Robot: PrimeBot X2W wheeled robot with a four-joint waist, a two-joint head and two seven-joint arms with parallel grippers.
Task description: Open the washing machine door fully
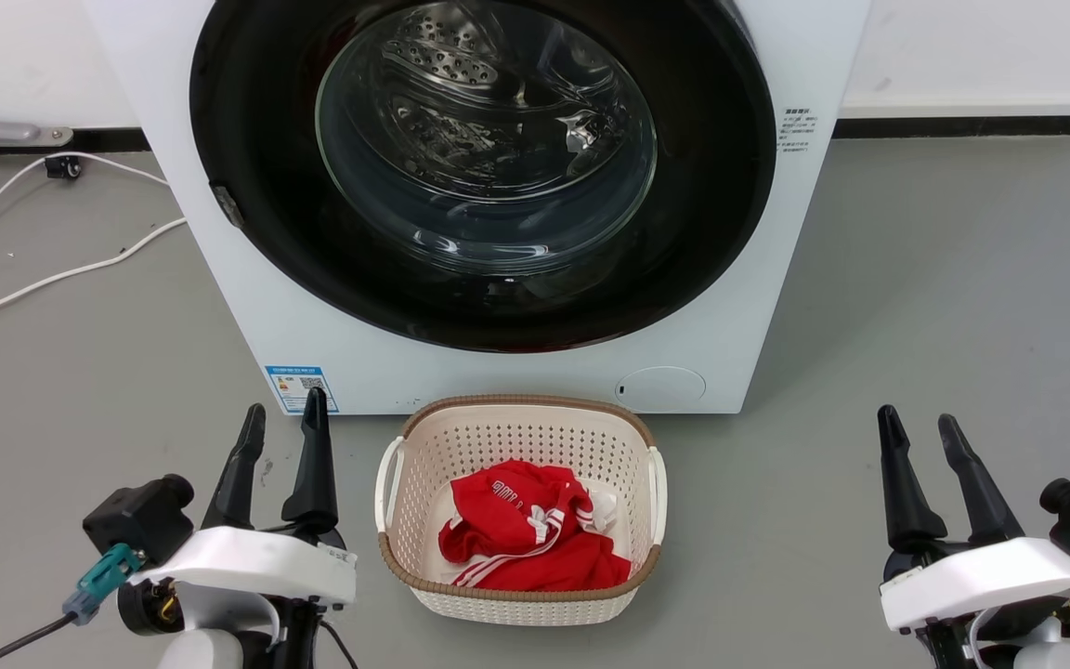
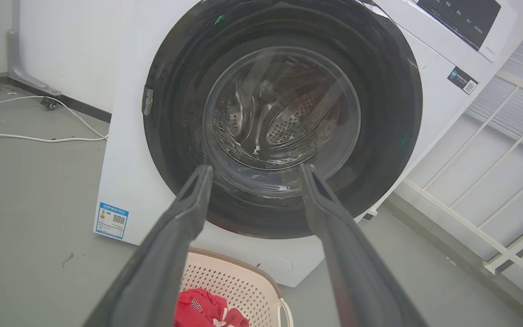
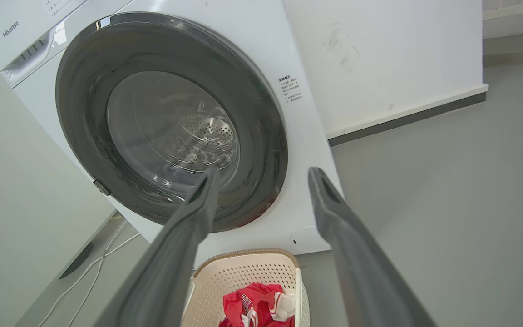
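The washing machine door (image 1: 247,139) lies shut, flat against the machine's front, ahead of and above both tools. Its small grey catch (image 1: 227,206) sits on the left of the rim, so I judge that the door hinges on the right. That makes my left tool (image 1: 285,405) the nearer one. The left tool and the right tool (image 1: 917,415) are both released and empty, either side of the basket (image 1: 516,406).

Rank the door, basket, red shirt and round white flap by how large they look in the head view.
1. door
2. basket
3. red shirt
4. flap
The basket sits farther from the camera, and the door looks clearly larger.
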